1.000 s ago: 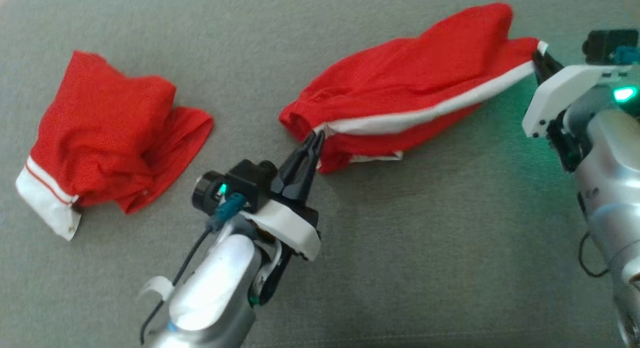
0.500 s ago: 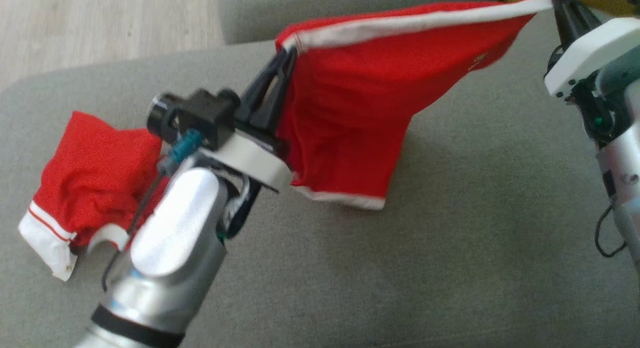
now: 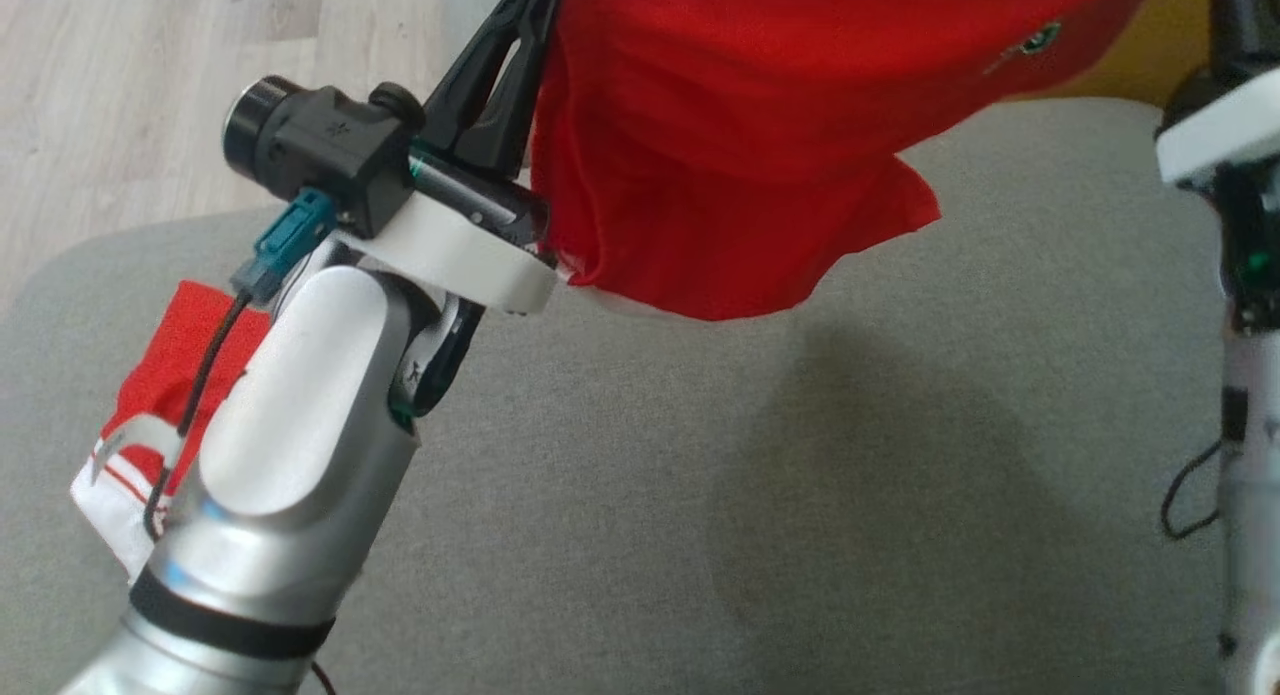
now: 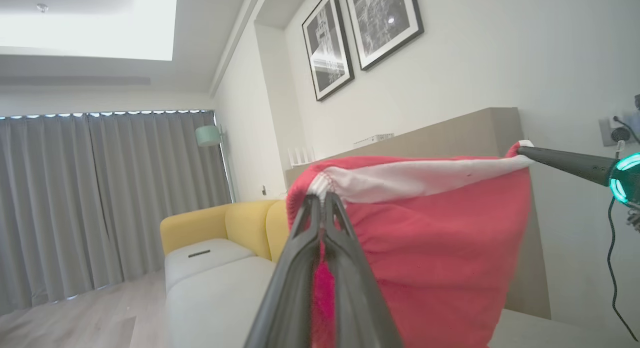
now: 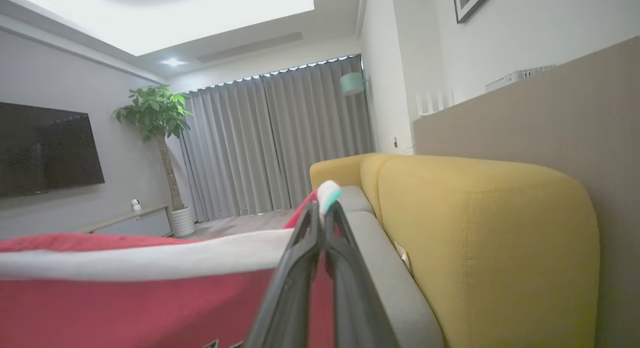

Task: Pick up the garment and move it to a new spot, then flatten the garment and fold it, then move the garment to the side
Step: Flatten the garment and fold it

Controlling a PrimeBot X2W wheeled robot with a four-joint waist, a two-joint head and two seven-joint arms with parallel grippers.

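A: Left jaws?
B: Pinched shut on one end of the white waistband (image 4: 415,178) of the red shorts (image 3: 740,155).
A: Right jaws?
B: Closed tight on the waistband's other end. The band is stretched between the two.
A: Shorts location?
B: Held up in the air above the grey sofa seat (image 3: 700,475), legs hanging down. A second red garment (image 3: 150,395) lies on the seat, partly behind the left arm (image 3: 290,415).

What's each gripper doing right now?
Left gripper: shut on the red garment, one end of its waistband.
Right gripper: shut on the red garment, other end.
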